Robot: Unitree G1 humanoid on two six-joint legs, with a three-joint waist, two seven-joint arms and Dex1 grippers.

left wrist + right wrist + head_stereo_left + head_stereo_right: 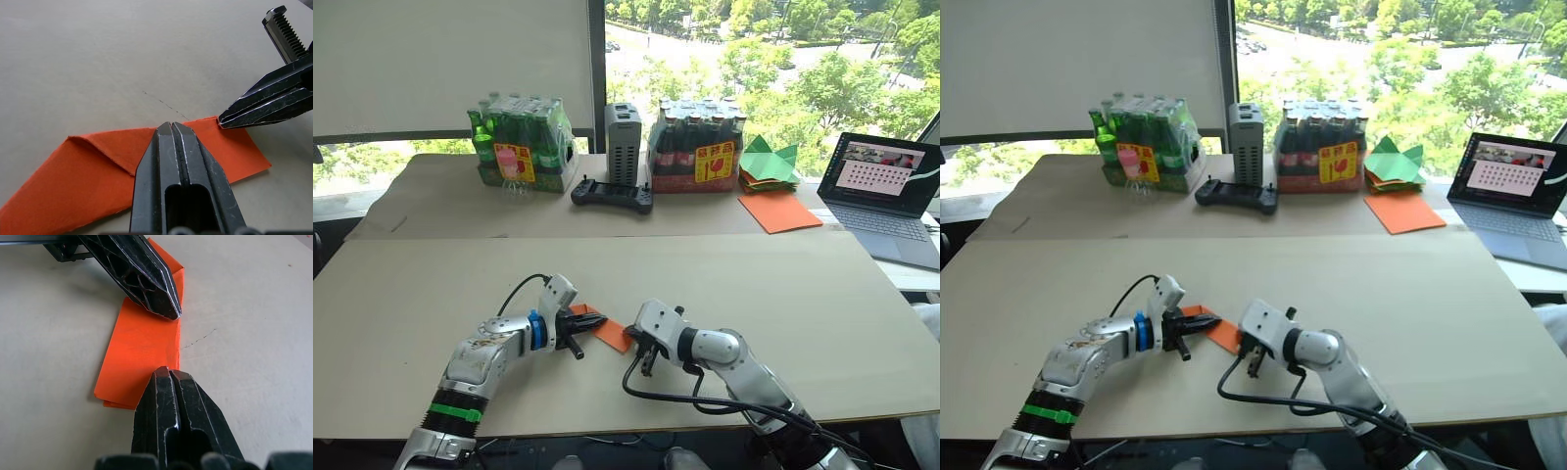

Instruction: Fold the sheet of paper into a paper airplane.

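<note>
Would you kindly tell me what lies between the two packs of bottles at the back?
A grey upright box stands between the green bottles and the dark bottles, seen in the left eye view.

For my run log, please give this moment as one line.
orange paper: folded, flat on table | left end effector: shut, pressing paper | right end effector: shut, at paper edge

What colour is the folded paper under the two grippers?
Bright orange; the sheet of paper shows best in the left wrist view.
</note>
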